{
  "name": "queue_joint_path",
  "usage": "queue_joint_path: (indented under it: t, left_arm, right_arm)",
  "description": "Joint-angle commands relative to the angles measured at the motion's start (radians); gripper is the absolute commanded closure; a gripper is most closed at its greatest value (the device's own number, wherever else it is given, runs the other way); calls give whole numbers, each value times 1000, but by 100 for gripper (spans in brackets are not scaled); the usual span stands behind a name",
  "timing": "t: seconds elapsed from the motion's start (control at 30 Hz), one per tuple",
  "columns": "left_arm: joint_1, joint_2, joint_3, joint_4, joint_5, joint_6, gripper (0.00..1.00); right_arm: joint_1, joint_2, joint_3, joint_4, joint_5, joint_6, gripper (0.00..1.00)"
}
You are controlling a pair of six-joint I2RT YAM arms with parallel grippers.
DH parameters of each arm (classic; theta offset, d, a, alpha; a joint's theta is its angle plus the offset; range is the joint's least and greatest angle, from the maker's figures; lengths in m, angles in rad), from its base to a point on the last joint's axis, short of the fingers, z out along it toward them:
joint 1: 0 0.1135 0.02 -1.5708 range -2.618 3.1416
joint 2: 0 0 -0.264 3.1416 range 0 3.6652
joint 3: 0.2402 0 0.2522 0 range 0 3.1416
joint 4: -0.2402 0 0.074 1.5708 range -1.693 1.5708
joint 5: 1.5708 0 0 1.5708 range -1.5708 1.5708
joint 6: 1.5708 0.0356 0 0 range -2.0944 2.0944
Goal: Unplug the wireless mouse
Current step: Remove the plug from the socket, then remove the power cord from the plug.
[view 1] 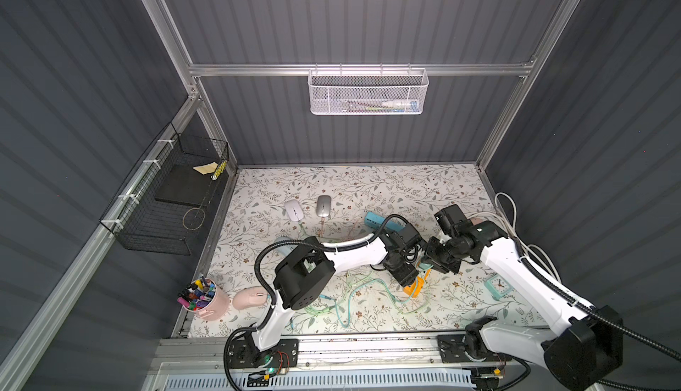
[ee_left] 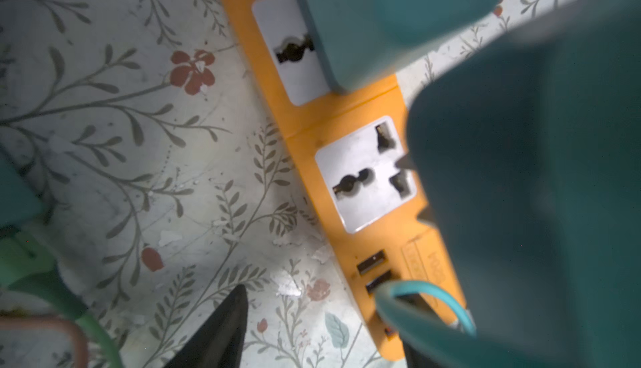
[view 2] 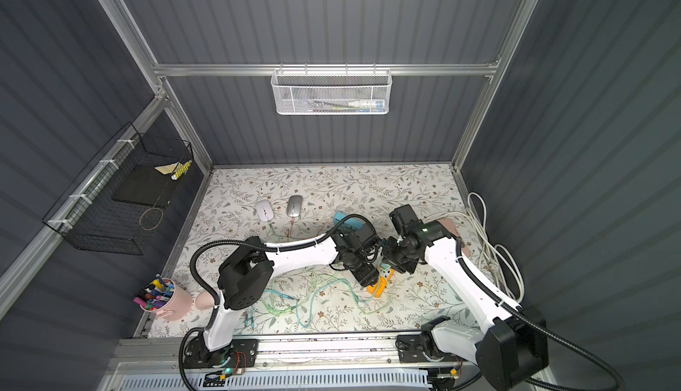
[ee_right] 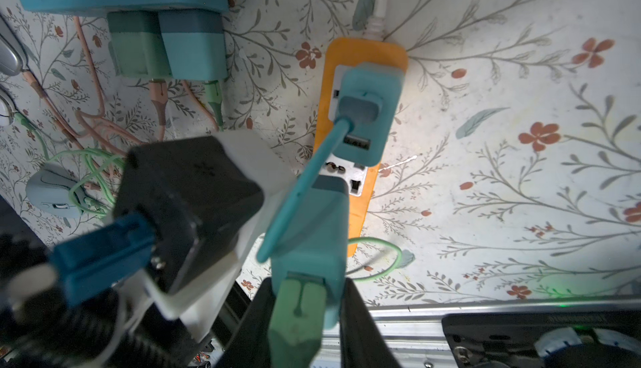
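At the back of the table (view 1: 405, 186), the left mouse (view 1: 293, 210) and the right mouse (view 1: 323, 205) lie side by side. To their right lies the back power strip (view 1: 371, 219). In front of it lies the front power strip (view 1: 412, 289), with the 1st plug block (ee_right: 367, 120) stuck in it. The 2nd plug block (ee_right: 308, 238) sits over that strip, between the fingers of the right gripper (ee_right: 307, 300). The clock (view 1: 498, 285) stands right of the strip. At the front left, the pen cup (view 1: 202, 299) stands left of the 3rd mouse (view 1: 252, 297). A side basket (view 1: 147, 230) hangs on the left wall, a back basket (view 1: 331, 94) on the back wall.
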Motion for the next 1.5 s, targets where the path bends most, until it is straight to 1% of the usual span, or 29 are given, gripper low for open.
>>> queue_joint_path:
  t: [0.0,0.1,0.2,0.3,0.33,0.4,0.53,0.63,0.77,0.8,0.9,0.97,1.0,1.07,1.2,1.37,1.47]
  left_arm:
    - [35,87,-52,-51,-74,29,31]
    - [73,100,-23,-36,-46,39,31]
    - [124,51,-31,9,41,39,31]
    - [143,-88,-102,113,137,56,30]
    - [143,-134,-128,147,193,62,30]
    - [142,-240,-170,210,256,67,30]
    - [143,-400,-227,214,276,113,32]
    - [141,-479,-246,176,314,204,31]
    - [124,-554,-283,97,315,396,33]
    - [114,-577,-303,81,302,458,34]
    - [78,-656,-390,100,204,602,34]
    - [69,-697,-449,150,154,638,35]
    - [65,-713,-470,183,93,636,37]
    - [64,-728,-489,220,18,618,38]
    - [64,-731,-492,242,-100,607,36]
    - [64,-787,-555,324,-152,607,28]
    - [64,-817,-578,345,-158,620,25]
  right_arm:
    - [0,-56,-4,10,-4,-52,100]
    - [-1,-112,0,28,-19,-90,100]
    - [-2,-139,13,40,-63,-157,100]
    - [-2,-175,19,56,-123,-230,100]
    - [-2,-185,20,59,-133,-244,100]
    - [0,-202,23,81,-201,-287,100]
    - [7,-217,26,121,-283,-341,100]
    - [21,-215,23,168,-356,-359,100]
    - [47,-202,32,221,-401,-354,100]
    - [50,-201,33,236,-417,-347,100]
    - [58,-200,25,290,-477,-312,100]
    - [68,-198,19,314,-513,-294,100]
    - [74,-194,14,323,-540,-290,100]
    - [83,-181,13,319,-576,-290,100]
    - [95,-184,-7,310,-586,-282,100]
    - [96,-175,-20,290,-561,-282,100]
    - [99,-163,-25,285,-562,-280,100]
